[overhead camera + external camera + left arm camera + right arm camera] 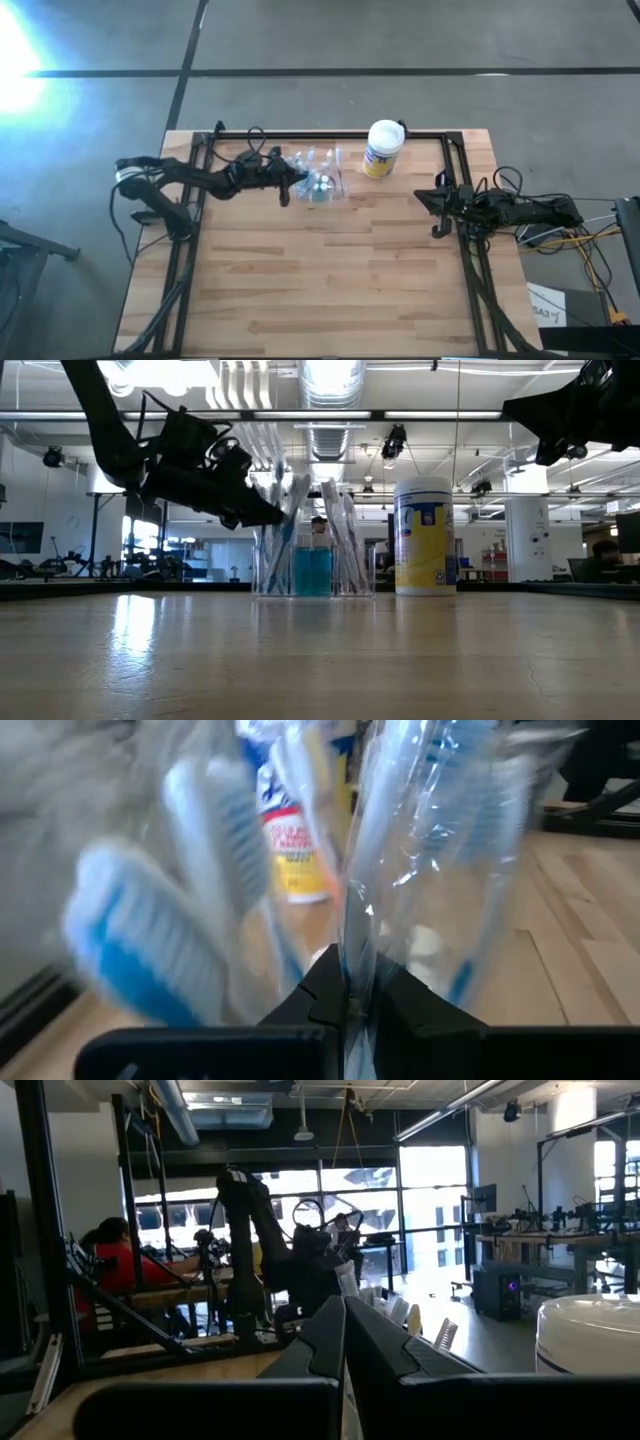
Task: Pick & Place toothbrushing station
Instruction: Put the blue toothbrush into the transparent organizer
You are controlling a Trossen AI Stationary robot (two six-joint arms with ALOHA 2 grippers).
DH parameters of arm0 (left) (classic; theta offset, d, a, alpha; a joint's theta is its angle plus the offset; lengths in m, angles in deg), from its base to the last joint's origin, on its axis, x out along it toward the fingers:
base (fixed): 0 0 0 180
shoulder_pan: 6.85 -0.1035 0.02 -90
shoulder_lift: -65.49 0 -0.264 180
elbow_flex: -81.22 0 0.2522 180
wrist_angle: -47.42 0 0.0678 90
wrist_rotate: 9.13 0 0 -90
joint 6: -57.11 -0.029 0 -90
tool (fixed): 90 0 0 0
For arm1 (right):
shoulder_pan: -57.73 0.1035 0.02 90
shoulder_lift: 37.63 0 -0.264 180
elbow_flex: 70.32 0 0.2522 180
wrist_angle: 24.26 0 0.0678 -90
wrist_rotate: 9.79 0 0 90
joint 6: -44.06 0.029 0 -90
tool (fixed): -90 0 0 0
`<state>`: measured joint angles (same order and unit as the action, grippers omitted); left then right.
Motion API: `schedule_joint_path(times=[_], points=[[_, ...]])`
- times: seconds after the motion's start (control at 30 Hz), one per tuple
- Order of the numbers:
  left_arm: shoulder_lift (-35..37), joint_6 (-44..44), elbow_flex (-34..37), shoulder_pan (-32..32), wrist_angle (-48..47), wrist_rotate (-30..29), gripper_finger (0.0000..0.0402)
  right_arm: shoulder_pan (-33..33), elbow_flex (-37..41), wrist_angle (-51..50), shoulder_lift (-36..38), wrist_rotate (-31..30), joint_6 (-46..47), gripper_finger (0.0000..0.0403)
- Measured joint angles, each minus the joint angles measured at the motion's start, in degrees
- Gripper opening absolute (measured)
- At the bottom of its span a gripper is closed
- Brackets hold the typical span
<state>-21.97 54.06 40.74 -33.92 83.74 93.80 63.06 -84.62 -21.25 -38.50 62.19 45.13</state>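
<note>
Overhead, the left pincer (296,184) pinches a wrapped toothbrush in the clear toothbrushing station, toward the counter's (330,270) twelve o'clock edge. At three o'clock, the right pincer (437,203) waits, fingers pressed together.

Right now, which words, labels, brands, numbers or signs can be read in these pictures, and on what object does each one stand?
No text can be read for certain.
White canister: yellow and blue label, print too blurred to read.
White sheet on the floor by the table's corner: dark marks, too small to read.
Toothbrushing station: no lettering visible.
</note>
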Motion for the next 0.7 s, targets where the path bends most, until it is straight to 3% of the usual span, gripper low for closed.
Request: schedule_joint_path(times=[0.7], points=[[-5.6,2.9,0.7,0.0,2.3,-1.4,0.0021,0.0,0.0,0.0,0.0,0.0,0.0,0.0008]])
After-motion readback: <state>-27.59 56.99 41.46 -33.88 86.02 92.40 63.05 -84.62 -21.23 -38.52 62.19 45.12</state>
